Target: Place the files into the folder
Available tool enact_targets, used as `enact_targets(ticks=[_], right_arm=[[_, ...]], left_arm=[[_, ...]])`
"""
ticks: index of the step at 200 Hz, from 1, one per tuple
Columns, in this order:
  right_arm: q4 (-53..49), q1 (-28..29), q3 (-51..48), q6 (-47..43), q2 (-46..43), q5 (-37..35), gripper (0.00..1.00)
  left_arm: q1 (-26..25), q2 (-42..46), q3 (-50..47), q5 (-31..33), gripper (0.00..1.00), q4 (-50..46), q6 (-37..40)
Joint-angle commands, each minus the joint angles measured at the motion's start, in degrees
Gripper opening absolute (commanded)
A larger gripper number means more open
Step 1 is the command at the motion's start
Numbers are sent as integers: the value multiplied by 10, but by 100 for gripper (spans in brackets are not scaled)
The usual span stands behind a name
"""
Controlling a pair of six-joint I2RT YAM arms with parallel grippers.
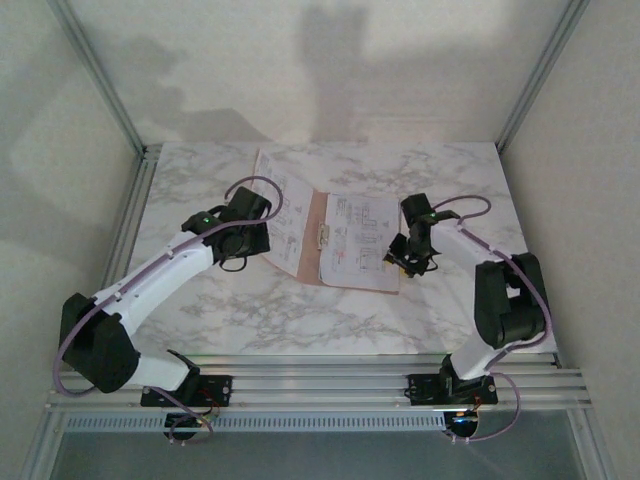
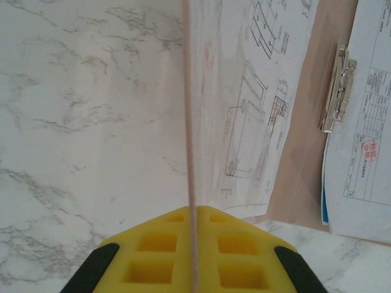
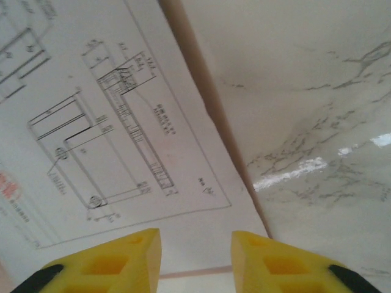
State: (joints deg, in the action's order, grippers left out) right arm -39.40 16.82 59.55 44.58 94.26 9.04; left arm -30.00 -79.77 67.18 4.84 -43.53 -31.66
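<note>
The left end effector was clamped shut on the folder, its yellow fingers pressed together on the thin pinkish edge of the left cover. In the left wrist view that edge ran straight ahead from between the fingertips, seen edge-on. Just right of it was one of the files, a white sheet with faint line drawings. Further right of the end effector was the bare brown inside of the folder, with a metal clip on it. Beyond the clip lay another printed sheet with a red stamp and a blue strip showing at its near edge. Marble surface lay to the left of the fingers.

From above, the folder lay open between the two arms. The left end effector was at its left cover and the right end effector at its right edge, where the files rested.

The right end effector stood partly open, a clear gap between its yellow fingers, gripping nothing. Directly ahead of and under it was the corner of a drawing sheet. The folder's pinkish edge ran along that sheet's right side, and bare marble surface lay ahead and to the right.
</note>
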Motion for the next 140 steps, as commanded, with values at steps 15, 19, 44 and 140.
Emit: enact_targets(ticks=[15,19,44,140], right_arm=[[3,4,-4,-1,55,4,34],[2,3,-3,-1,60,5,34],[8,4,-8,2,79,15,34],[-18,3,9,6,50,-28,42]], left_arm=[[-51,-21,64,49,0,-36,10],[-58,-25,71,52,0,-37,10],[-111,-57,116,60,3,-42,6],[-254,-232,292,-119,58,54,36]])
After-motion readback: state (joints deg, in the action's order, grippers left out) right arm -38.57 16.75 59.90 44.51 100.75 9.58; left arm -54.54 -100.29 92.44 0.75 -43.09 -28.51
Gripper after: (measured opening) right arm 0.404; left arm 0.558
